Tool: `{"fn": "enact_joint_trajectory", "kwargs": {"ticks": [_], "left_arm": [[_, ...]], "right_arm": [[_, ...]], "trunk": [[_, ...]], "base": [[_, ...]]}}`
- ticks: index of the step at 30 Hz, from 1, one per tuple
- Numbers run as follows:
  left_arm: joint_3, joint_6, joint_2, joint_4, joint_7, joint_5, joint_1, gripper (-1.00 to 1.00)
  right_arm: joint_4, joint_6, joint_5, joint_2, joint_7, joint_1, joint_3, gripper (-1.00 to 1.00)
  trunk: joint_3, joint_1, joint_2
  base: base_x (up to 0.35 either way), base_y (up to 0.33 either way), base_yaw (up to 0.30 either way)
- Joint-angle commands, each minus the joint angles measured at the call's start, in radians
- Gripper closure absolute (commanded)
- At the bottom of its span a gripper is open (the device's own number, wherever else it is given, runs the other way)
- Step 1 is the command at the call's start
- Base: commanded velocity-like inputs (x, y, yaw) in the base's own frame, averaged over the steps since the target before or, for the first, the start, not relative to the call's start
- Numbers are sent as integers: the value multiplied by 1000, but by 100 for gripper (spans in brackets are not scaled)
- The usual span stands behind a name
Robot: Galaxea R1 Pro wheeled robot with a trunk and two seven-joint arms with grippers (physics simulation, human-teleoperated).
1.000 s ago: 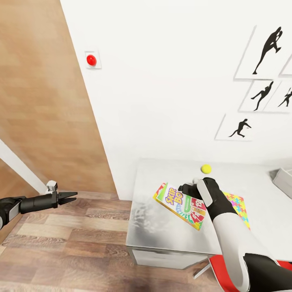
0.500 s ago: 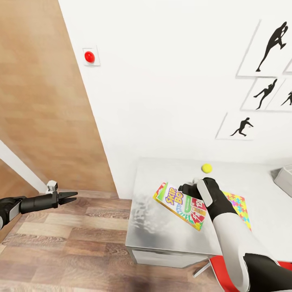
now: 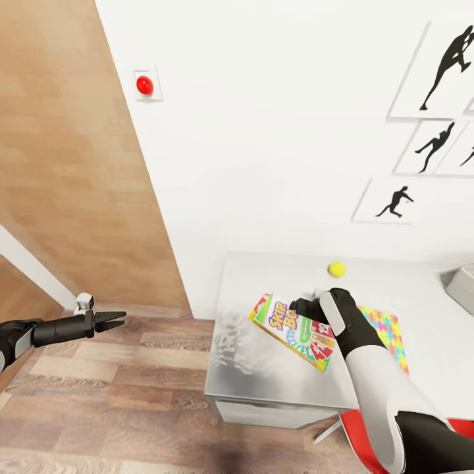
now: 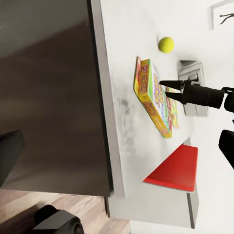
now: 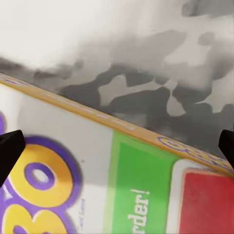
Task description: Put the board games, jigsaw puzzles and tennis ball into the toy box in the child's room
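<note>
Head view: right pincer (image 3: 304, 307) hovers over the board game (image 3: 293, 325).

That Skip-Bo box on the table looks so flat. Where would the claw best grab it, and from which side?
Probably by a long edge, from above. The box lies flat, one long side facing clear table, as the left wrist view shows, so fingers can pinch its thin depth there. The right claw hangs open just over that edge.
</note>
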Motion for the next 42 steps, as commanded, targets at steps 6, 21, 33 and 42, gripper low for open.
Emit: {"fn": "enact_joint_trajectory", "kwargs": {"ticks": [6, 21, 33, 42], "left_arm": [[-8, 11, 2, 0, -4, 7, -1, -100], [-8, 11, 2, 0, -4, 7, -1, -100], [-8, 11, 3, 0, -4, 7, -1, -100], [-8, 11, 3, 0, -4, 7, -1, -100]], "right_arm": [[-1, 4, -9, 1, -9, 0, -3, -100], [-1, 4, -9, 1, -9, 0, -3, -100], [-1, 4, -10, 1, -8, 0, -4, -100], [-1, 4, -9, 1, -7, 1, -3, -100]], "trunk": [[-3, 0, -2], [-3, 0, -2], [-3, 0, -2], [-3, 0, -2]], "base": [[-34, 65, 0], [-39, 161, 0], [-60, 177, 0], [-3, 139, 0]]}}
